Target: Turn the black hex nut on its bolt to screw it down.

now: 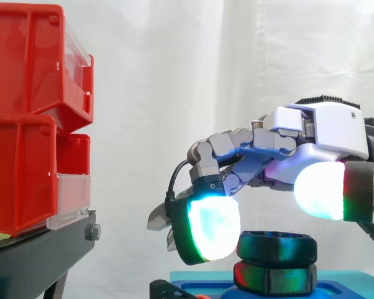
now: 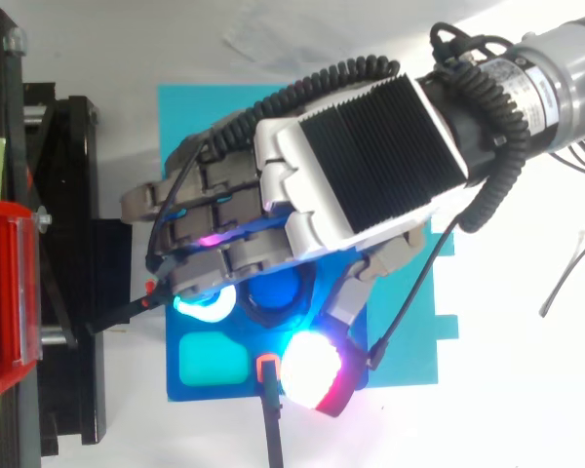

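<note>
Hand [image 1: 324, 128] hovers over the blue fixture [image 1: 343, 288], fingers half-bent and spread wide from the thumb, gripping nothing. Black hex nut [image 1: 277, 246] sits below that gap, axis vertical, on a second dark hex piece [image 1: 274, 278]. The cyan fingertip [image 1: 213, 227] is just beside its left flank and the thumb pad [image 1: 321, 190] is up-right, apart; the nut is glossy, catching the pads' glow.

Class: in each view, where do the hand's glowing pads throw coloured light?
Side view: teal sheen on the black hex nut, red and green on the black piece beneath, from the hand's pads. Top view: cyan glow on the blue base.
</note>
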